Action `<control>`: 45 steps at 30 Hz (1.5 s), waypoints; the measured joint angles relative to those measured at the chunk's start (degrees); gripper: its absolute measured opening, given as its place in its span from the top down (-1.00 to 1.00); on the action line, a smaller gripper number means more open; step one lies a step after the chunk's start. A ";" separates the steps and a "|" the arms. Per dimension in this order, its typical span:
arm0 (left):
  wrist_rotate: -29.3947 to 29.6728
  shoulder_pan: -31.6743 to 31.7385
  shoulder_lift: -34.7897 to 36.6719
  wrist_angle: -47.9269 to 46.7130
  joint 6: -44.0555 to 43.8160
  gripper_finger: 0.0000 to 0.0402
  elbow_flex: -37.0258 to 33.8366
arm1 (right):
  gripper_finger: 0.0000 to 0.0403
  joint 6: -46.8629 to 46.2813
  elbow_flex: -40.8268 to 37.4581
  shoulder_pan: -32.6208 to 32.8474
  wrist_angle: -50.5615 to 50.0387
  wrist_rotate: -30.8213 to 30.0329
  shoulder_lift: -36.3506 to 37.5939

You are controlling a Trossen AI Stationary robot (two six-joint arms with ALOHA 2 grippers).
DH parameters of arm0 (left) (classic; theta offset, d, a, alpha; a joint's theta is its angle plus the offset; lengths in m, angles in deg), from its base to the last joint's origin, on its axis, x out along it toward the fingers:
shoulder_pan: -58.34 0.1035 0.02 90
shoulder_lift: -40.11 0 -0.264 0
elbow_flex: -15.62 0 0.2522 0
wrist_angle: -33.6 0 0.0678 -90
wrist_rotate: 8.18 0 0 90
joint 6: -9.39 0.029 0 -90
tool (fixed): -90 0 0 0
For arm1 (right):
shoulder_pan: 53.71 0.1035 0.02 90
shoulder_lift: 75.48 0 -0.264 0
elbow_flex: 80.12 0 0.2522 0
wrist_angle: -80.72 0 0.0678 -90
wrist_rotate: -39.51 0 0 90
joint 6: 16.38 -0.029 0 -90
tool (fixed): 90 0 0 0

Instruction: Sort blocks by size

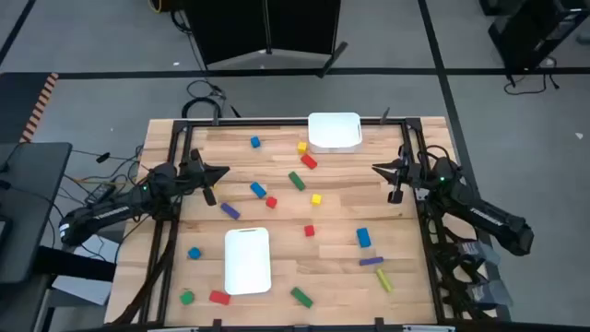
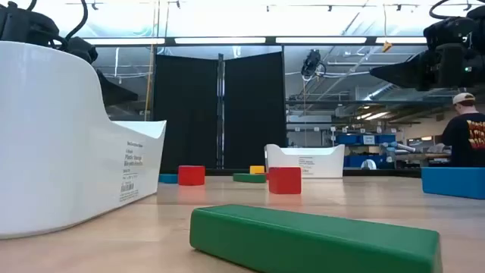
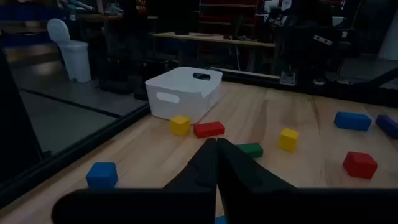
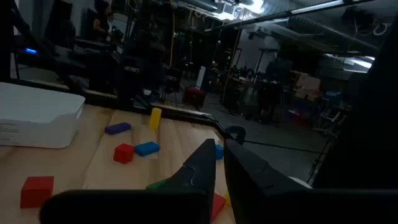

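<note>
Lying scattered over the pale wooden bench (image 1: pixel 350 277), made of narrow glued planks inside a dark metal frame, are the small solid-coloured blocks (image 1: pixel 316 199) with smooth, matte faces and sharp edges. Some are little cubes, such as the yellow cube (image 1: pixel 316 199) and the red cube (image 1: pixel 309 231) near the middle, and a blue cube (image 1: pixel 194 253) at the left side. Others are longer bars: a green bar (image 1: pixel 301 296) at the near edge, a purple bar (image 1: pixel 371 261) touching or just beside a yellow bar (image 1: pixel 383 280), and a blue bar (image 1: pixel 363 237) near them. Two white plastic trays with rounded corners stand on the bench, one white tray (image 1: pixel 334 131) at the far edge and the other white tray (image 1: pixel 247 260) at the near side; no block shows inside either of them. A red bar (image 1: pixel 218 297) and a green cube (image 1: pixel 187 297) lie just beside the near tray. The left pincer (image 1: pixel 219 172) hangs over the left edge of the bench with its dark fingers pressed together, gripping nothing. The right pincer (image 1: pixel 380 170) hangs over the right edge, also closed and empty.
</note>
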 joint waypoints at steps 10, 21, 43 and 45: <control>0.00 0.01 0.01 0.01 0.00 0.94 -0.01 | 0.78 0.00 -0.02 0.00 0.00 0.00 0.02; 0.00 0.01 -0.01 0.01 0.00 0.94 -0.01 | 0.78 0.00 -0.01 0.00 0.00 0.00 0.00; 0.00 0.00 -0.01 0.41 0.00 0.94 0.00 | 0.78 0.00 0.00 0.02 0.00 0.00 0.00; -0.04 0.00 -0.01 2.25 -0.01 0.94 0.00 | 0.78 0.00 0.00 0.02 0.01 0.00 0.01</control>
